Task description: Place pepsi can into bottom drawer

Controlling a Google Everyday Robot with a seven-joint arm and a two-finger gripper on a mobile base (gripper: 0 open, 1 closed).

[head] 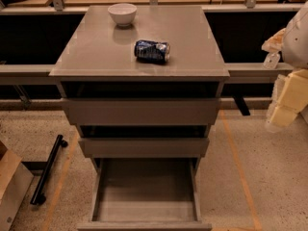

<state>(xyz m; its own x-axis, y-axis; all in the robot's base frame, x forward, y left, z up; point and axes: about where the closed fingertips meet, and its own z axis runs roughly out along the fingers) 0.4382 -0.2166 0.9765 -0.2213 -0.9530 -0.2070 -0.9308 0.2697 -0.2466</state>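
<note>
**Can** (151, 51): dark blue, dented. It lies on its side on the cabinet top (91, 57), near the front edge and a little right of centre. Its long axis runs roughly left to right across the view, with a silver end facing right. Nothing touches it.

**Gripper** (285, 105): pale yellow, at the right edge of the view, off the cabinet's right side and over the floor. It holds nothing. It is released.

**Key relation:** the can lies well apart from the gripper, to its left and higher in the frame. A reach would likely run leftward and up over the top's right edge. With the axis crosswise, a grip across the can's short width, from above or from the front, looks the better fit.

**Bottom drawer** (95, 191): pulled out toward the camera, with its inside bare. It sits directly below and in front of the can.

**Bowl** (121, 13): white and upright, at the back of the top, well apart from the can and off the likely reach line.

**Task status:** judged not begun.
</note>
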